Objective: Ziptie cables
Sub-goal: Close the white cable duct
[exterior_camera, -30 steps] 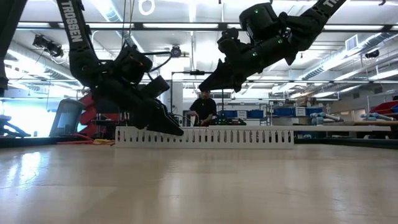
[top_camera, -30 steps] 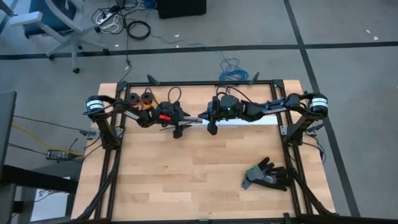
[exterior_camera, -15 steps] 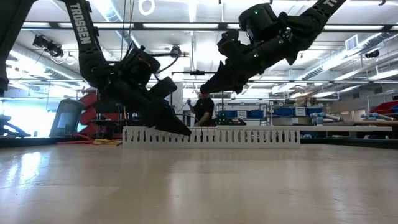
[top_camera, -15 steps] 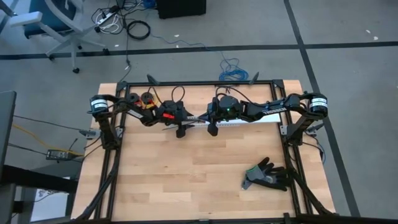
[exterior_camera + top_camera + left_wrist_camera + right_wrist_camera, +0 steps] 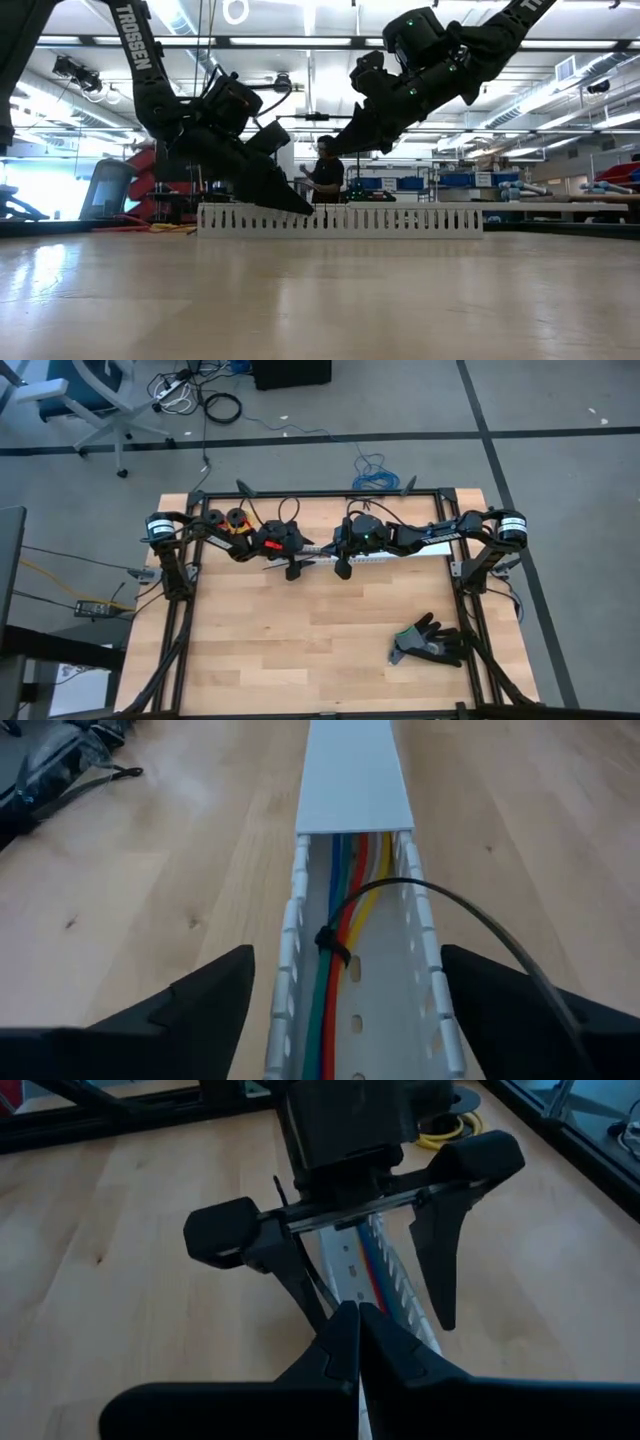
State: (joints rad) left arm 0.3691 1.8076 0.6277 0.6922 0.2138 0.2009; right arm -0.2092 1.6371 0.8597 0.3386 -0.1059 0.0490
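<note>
The left gripper [image 5: 345,1010] straddles the white duct [image 5: 354,780] wide open, empty, over the ziptie [image 5: 332,946] cinching the cables [image 5: 345,910].

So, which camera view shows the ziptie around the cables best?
The left wrist view: the ziptie is looped around the cables inside the white duct, its tail arching away. In the right wrist view only a thin dark strap shows by the shut right gripper. The high and low views do not resolve it.
</note>
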